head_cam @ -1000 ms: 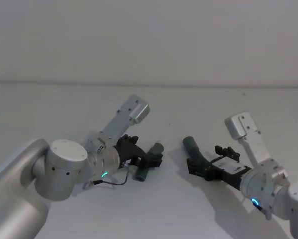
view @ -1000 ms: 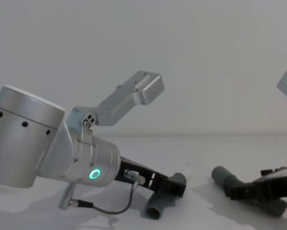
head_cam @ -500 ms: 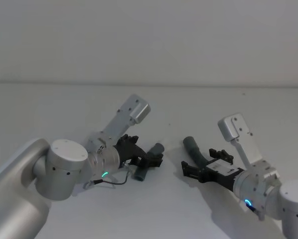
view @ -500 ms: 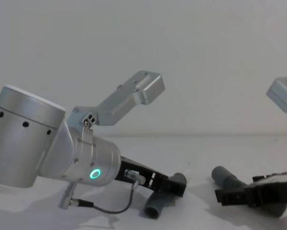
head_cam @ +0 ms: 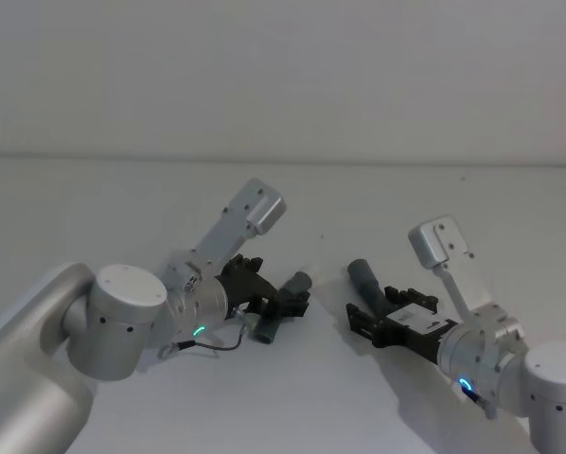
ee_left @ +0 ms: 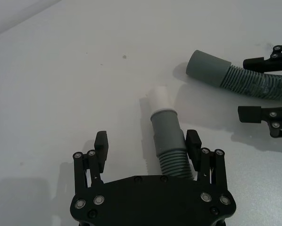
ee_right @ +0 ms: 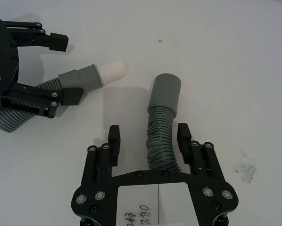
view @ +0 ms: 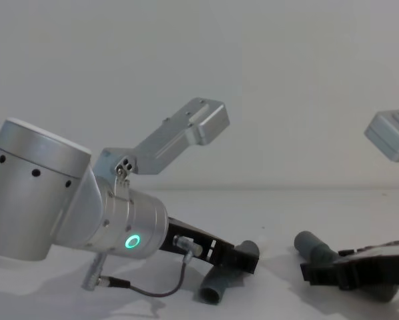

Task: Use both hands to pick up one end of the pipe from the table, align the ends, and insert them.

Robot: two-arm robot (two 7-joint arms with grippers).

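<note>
The left hand is straddling the short piece, fingers spread; the right hand, also spread, is straddling the long piece lying on the desk.

**Left gripper straddled the short pipe piece**

On the matte white table, the black skeletal left gripper stood spread around the short dark grey plastic pipe piece, which lay close beside one finger. Its white tip pointed away. Beyond it, the right gripper stood spread around the ribbed grey pipe piece, behind its smooth cuff.
</note>
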